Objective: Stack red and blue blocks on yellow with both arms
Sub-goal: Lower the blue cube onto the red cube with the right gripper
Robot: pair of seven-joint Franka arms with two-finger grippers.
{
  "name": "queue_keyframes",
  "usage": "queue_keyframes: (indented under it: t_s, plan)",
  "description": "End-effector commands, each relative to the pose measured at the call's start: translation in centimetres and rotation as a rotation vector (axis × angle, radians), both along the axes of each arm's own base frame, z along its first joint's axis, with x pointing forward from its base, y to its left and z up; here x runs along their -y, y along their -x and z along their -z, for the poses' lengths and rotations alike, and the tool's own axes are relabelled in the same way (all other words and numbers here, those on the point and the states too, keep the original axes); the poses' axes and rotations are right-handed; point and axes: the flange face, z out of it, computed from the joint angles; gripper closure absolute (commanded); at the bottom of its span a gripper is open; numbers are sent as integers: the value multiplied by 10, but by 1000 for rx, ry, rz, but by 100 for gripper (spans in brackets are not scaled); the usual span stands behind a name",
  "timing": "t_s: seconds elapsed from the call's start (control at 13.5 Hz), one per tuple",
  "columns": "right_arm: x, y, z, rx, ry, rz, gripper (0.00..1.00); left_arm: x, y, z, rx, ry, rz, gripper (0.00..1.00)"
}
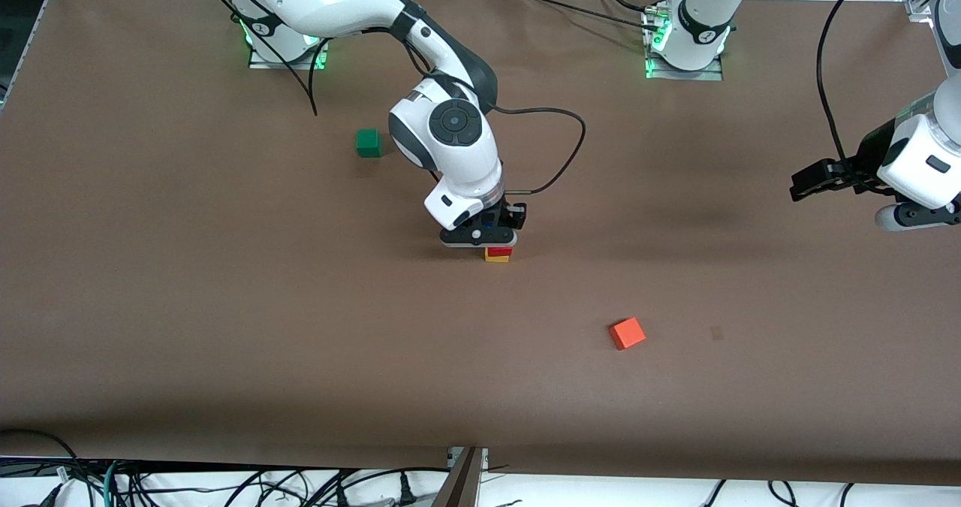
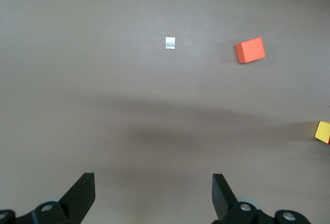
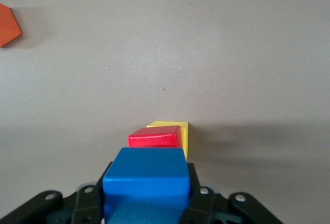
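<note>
From across the table (image 1: 150, 304), the right pincer (image 1: 486, 238) sits low over the red block (image 1: 500, 251) stacked on the yellow block (image 1: 496, 258) mid-table, hiding what it carries. Its wrist view shows the blue block (image 3: 146, 176) clamped between its fingers, just above the red. The left pincer (image 2: 153, 195) waits spread wide and empty above bare table at the left arm's end; the orange cube (image 1: 627, 333) lies nearer the camera, the green cube (image 1: 368, 143) farther.

red block (image 1: 501, 251) on yellow block (image 1: 496, 258)
</note>
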Motion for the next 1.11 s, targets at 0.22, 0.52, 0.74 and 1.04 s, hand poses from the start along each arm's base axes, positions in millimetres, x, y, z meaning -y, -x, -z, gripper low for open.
queue_keyframes:
  t_s: [0.22, 0.52, 0.74, 1.04]
  plan:
    - [-9, -2, 14, 66, 32, -39, 48, -2, -2, -5, 7, 24, 15, 0]
    - [-11, -1, 22, 65, 29, -39, 45, -2, -1, -5, 6, 24, 16, 0]
    - [-12, -1, 28, 80, 43, -52, 41, -2, -1, -5, 6, 24, 16, 0]
    - [-10, -3, 22, 89, 46, -55, 0, -2, -2, -5, 7, 24, 16, 0]
